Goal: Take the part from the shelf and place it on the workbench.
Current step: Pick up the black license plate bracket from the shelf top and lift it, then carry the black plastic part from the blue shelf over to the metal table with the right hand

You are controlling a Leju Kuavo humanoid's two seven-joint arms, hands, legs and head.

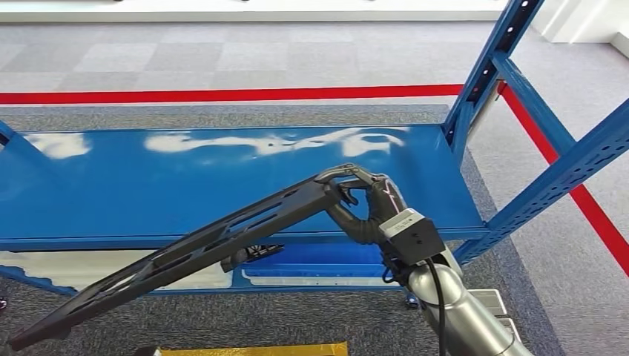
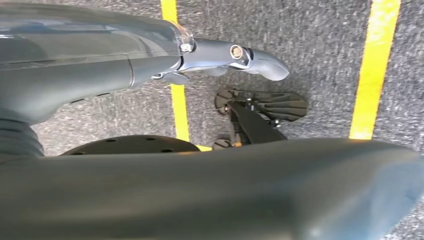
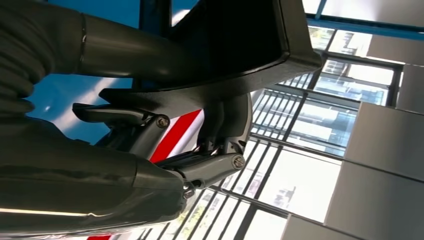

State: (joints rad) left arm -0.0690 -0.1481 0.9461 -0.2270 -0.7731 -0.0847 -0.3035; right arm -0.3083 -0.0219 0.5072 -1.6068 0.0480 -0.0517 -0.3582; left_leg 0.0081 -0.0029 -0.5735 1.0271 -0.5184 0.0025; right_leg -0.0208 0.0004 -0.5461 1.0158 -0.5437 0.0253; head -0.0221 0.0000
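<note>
Shelf (image 1: 222,185) blue, glossy, above grey carpet (image 1: 222,55)

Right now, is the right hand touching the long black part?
Touching. In the head view the right hand grips one end of the long black part, fingers wrapped around it above the blue shelf.

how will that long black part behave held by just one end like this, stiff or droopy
Probably stiff: the long black part runs straight from the right robot hand with no visible sag. Its slotted, open frame suggests it is light for its length. Held at one end, it may still swing or twist in the grip.
</note>
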